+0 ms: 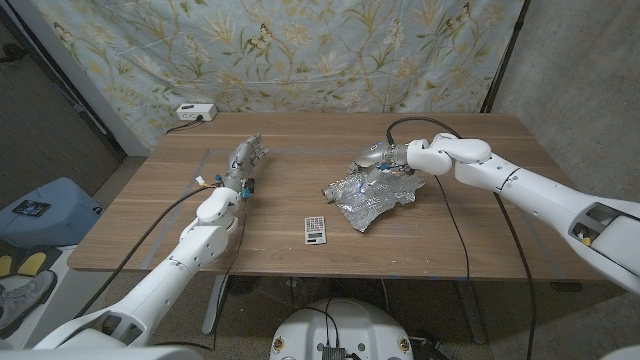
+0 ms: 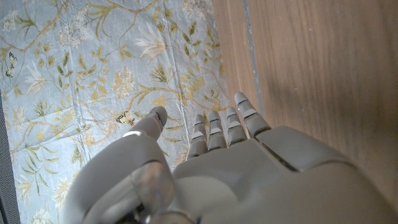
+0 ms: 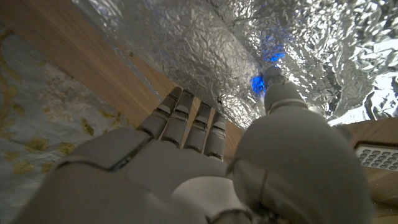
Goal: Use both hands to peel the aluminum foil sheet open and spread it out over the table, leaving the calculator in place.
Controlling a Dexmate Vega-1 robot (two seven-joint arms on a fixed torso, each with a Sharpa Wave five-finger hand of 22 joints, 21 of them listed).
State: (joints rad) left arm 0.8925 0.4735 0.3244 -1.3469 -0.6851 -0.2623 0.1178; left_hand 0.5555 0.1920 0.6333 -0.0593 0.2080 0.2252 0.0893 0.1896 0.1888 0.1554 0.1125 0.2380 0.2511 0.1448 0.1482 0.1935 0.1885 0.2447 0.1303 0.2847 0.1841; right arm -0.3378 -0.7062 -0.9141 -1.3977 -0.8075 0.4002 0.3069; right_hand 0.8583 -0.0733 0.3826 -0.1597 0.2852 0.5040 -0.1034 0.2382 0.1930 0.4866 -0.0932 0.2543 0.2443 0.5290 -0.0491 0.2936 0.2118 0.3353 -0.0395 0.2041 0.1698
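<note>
The crinkly foil [image 1: 375, 198] lies crumpled on the right part of the brown wooden counter [image 1: 150, 235]. The small calculator [image 1: 315, 229] sits just beside it, nearer the front edge. The right robot hand [image 1: 385, 157] is at the far edge of the foil with its fingers [image 3: 186, 121] stretched out. It does not grip the foil. The left robot hand [image 1: 246, 160] is well apart, fingers straight, holding nothing. Behind the counter hangs a blue flowery cloth [image 1: 300, 50]. A white box [image 1: 195, 111] sits at the far left corner.
</note>
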